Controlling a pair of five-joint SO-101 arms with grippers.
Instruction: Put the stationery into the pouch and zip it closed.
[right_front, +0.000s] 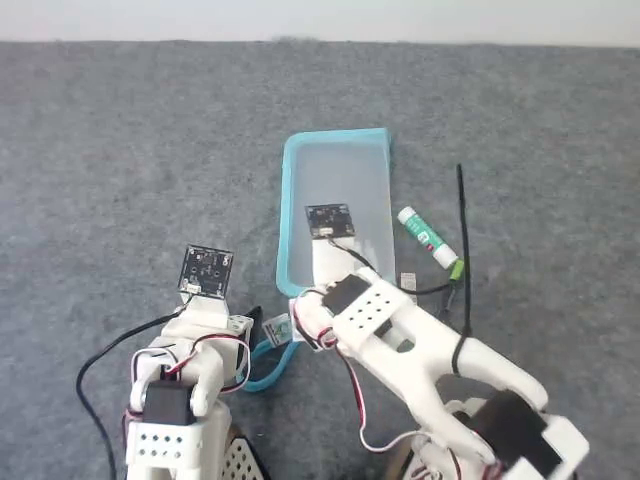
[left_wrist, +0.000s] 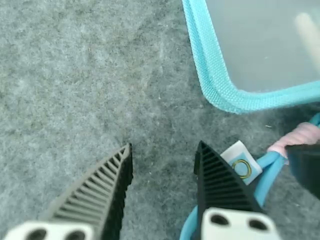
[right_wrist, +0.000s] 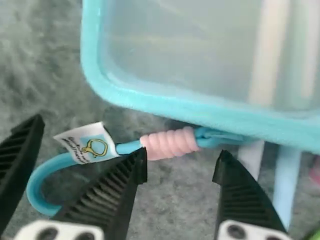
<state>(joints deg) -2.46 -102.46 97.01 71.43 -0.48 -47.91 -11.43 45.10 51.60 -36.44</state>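
Translucent turquoise-edged pouch (right_front: 340, 175) was laid flat on grey carpet (right_front: 120, 150). Turquoise loop strap (right_wrist: 45, 170), with pink wrap (right_wrist: 167, 142) and paper tag (right_wrist: 85, 147), was attached at its near corner. White green-capped glue stick (right_front: 428, 238) was laid just beside it, outside.

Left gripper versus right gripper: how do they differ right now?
The left gripper has bare carpet between its fingers; the right gripper points its fingers at the pink wrap on the blue loop. The left gripper sits off the corner of the pouch, one finger beside the white tag; the right gripper faces the pouch's near edge. Both are open, hold nothing and hang low over the carpet.
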